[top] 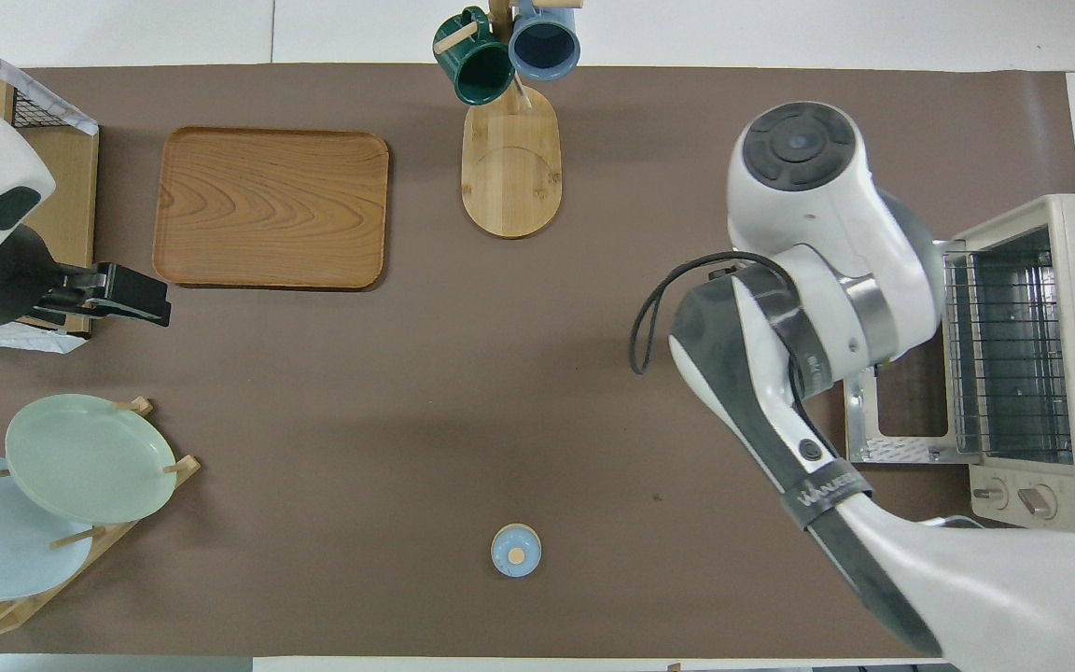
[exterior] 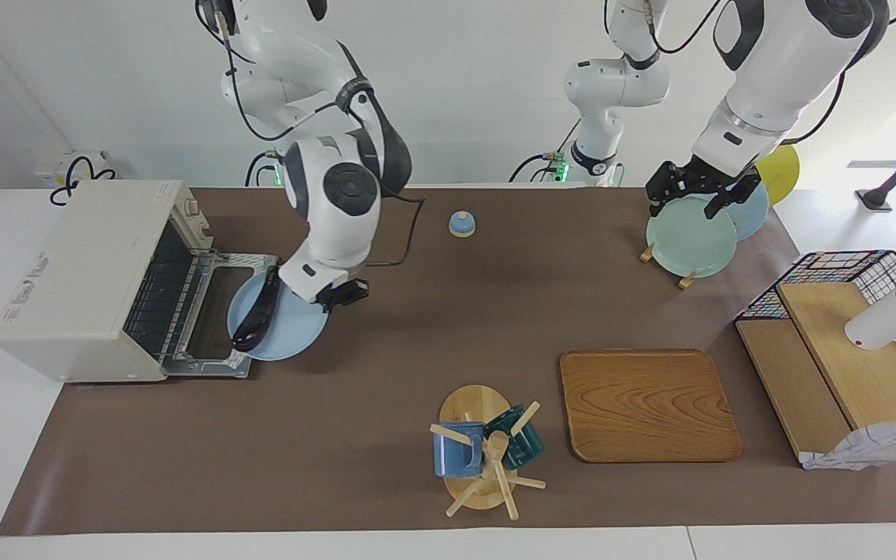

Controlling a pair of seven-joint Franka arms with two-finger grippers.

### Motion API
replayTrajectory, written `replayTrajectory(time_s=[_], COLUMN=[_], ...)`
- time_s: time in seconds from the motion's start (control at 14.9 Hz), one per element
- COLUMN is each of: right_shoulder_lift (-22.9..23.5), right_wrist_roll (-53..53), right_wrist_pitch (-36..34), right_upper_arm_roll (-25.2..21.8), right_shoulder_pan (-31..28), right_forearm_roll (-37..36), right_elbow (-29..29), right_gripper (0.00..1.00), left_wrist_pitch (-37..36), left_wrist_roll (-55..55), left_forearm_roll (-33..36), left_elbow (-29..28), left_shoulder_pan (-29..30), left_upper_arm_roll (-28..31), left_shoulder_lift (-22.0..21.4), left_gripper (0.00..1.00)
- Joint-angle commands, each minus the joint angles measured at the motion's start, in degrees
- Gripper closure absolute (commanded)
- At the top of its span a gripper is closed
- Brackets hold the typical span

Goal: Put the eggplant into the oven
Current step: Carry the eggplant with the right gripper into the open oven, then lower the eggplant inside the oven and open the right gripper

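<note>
Eggplant (exterior: 255, 315), glossy near-black, lying on blue plate (exterior: 292, 342) before open oven (exterior: 78, 280). Right gripper (exterior: 286, 286) clamping blue plate's rim, fingers hiding behind wrist. Left gripper (exterior: 693, 196) hanging wide open off to the side of green plate (exterior: 689, 241).

Right arm comes in from its base, upper links folded back, elbow high, forearm pitched steeply down toward its own end of the table. Wrist bent so the hand points down and slightly toward that end. Right gripper (exterior: 339, 294) is low and its fingers are closed together; in the overhead view the hand is hidden under the arm's own forearm and elbow housing. Left arm waits at its own end of the table, forearm angled down from a raised elbow, wrist nearly straight. Left gripper (exterior: 691, 194) hangs in the air with its fingers (top: 132, 297) spread wide apart, nothing between them.
</note>
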Motion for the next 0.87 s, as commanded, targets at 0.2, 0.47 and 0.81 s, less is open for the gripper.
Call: replayTrajectory(time_s=[0.2, 0.47, 0.81], right_shoulder_lift=[-9.04, -11.06, -12.73], right_wrist_roll=[-9.53, -16.02, -19.9], right_wrist_pitch=[3.32, 8.74, 16.06], right_upper_arm_roll=[1.01, 1.01, 1.01], right_shoulder_pan=[-11.17, -16.53, -20.32], right_forearm_roll=[-0.95, -0.95, -0.86], right_elbow=[-12.54, -18.24, -24.5], right_gripper=[1.0, 1.0, 1.0], left_wrist_pitch=[1.66, 0.96, 0.96], left_wrist_roll=[-0.12, -0.12, -0.12], left_forearm_roll=[1.35, 1.35, 1.35], left_elbow=[-0.79, -0.79, -0.96], left_shoulder_pan=[-1.31, -1.31, -1.22], left_upper_arm_roll=[0.95, 0.87, 0.87], left_shoulder_lift=[-0.27, -0.36, -0.62], left_gripper=[0.0, 0.0, 0.0])
